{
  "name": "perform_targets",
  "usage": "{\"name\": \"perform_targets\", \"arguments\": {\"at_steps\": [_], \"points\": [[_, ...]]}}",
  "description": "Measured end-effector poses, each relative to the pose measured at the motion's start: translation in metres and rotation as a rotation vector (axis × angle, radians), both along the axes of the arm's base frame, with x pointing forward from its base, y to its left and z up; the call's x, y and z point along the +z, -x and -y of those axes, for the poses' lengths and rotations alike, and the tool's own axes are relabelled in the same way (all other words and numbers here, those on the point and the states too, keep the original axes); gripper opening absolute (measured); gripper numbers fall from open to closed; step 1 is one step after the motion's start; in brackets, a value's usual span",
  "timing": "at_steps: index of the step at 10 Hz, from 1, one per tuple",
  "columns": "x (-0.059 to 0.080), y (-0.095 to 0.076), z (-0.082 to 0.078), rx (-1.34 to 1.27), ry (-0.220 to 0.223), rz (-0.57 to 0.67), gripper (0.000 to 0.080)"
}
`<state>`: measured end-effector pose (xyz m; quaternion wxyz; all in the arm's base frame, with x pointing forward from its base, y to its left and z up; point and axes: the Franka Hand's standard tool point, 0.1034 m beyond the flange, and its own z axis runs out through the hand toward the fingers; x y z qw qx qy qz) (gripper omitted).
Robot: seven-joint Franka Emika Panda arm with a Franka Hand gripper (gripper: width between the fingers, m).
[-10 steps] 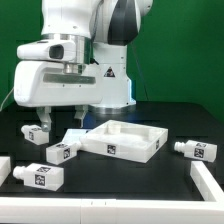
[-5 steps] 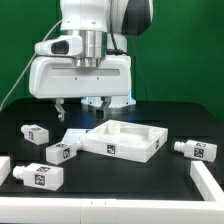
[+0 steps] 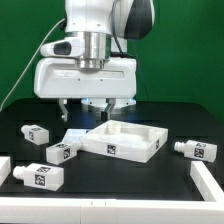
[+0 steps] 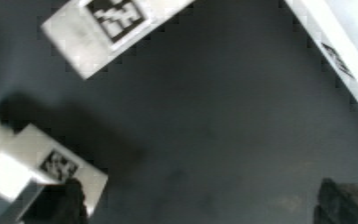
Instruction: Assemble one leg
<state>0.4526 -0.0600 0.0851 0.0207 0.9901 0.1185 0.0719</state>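
Black counter [image 3: 130, 180] scattered with loose white furniture parts, as we are seeing it in the exterior view. The white robot hand [image 3: 85, 108] is hanging released above the counter, its two dark fingers [image 3: 64, 112] spread with nothing between them. At five o'clock from it, the square tabletop [image 3: 135, 148] is lying flat. The first leg [image 3: 36, 133] is lying at nine o'clock from the tabletop. The second leg [image 3: 62, 151] is just beside it at eight o'clock, the third leg [image 3: 38, 177] farther out at seven o'clock, and the fourth leg [image 3: 195, 149] at three o'clock. All four are lying apart from the hand.
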Motion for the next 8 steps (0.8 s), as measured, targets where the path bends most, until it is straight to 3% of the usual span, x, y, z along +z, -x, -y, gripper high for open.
{"name": "perform_targets", "arguments": {"at_steps": [1,2,8], "points": [[-0.008,0.026,-0.011,-0.130,-0.025,-0.028,0.0649],[-0.011,0.037,-0.025,-0.172,-0.034,-0.045,0.0649],[-0.013,0.040,-0.026,-0.193,-0.041,-0.048,0.0649]]}}
